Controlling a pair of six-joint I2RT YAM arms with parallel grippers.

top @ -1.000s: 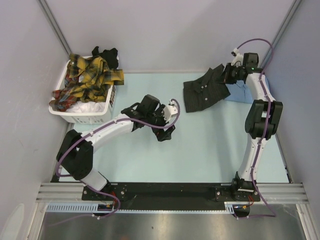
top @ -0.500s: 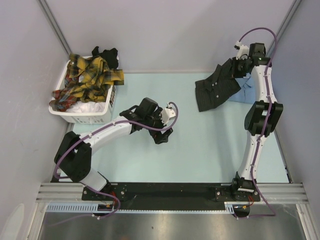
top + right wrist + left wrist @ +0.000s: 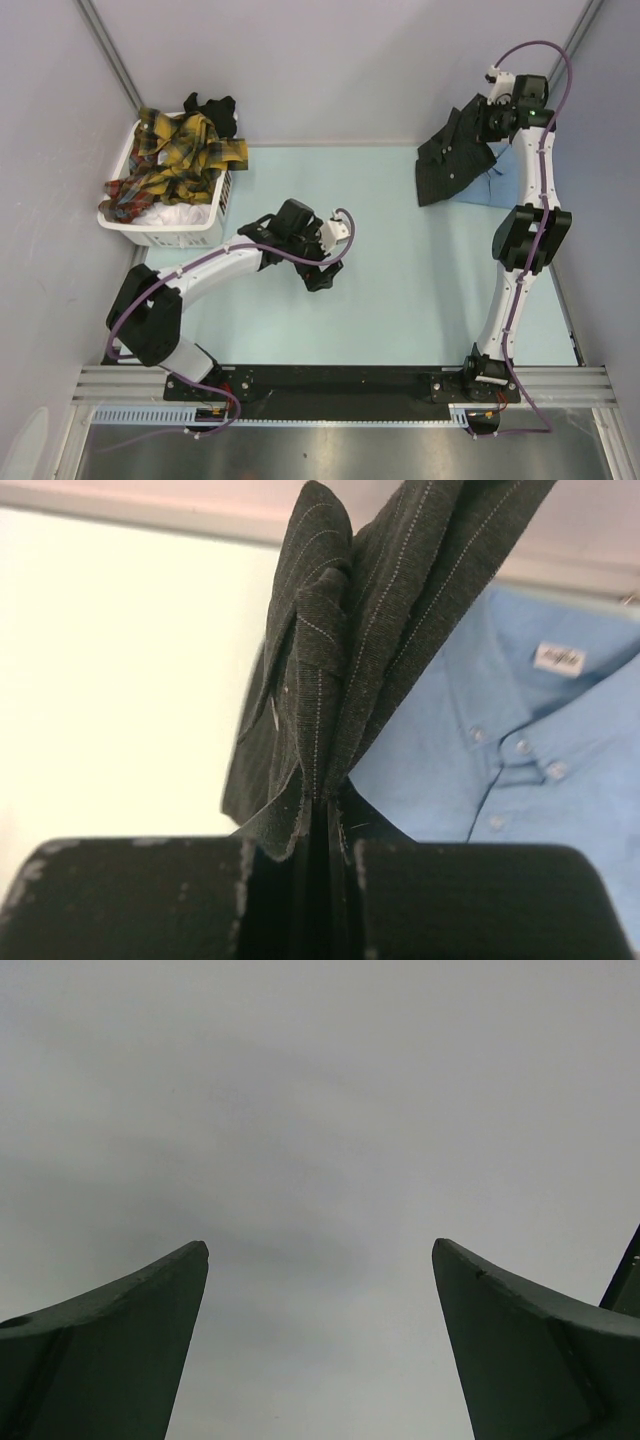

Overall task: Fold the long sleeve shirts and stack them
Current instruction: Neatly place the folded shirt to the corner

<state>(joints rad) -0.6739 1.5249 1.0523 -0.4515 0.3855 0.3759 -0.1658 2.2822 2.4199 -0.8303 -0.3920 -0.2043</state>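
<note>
Charcoal pinstriped shirt (image 3: 455,160) is at the table's (image 3: 400,300) far right corner, its upper part lifted off the surface and its lower edge draping down toward the table. A bunched fold of it is pinched in the right gripper (image 3: 325,810), whose jaws are clenched tight on the cloth; in the right wrist view the fabric fans upward out of the closed fingers. The light blue shirt (image 3: 492,188) lies flat directly beneath and to the right of it, close to the table's right edge, collar, label and small buttons visible, partly covered by the hanging dark cloth. Yellow-red plaid shirts (image 3: 175,165) are heaped in the white laundry basket (image 3: 165,235) at the far left corner, spilling over its rim; a black garment (image 3: 215,108) sits at the back of the basket. The left gripper (image 3: 320,275) hangs over bare table, left of centre and well apart from every shirt; its jaws are spread wide and released, with nothing between the fingers (image 3: 140,1300) but plain grey surface in the left wrist view.
</note>
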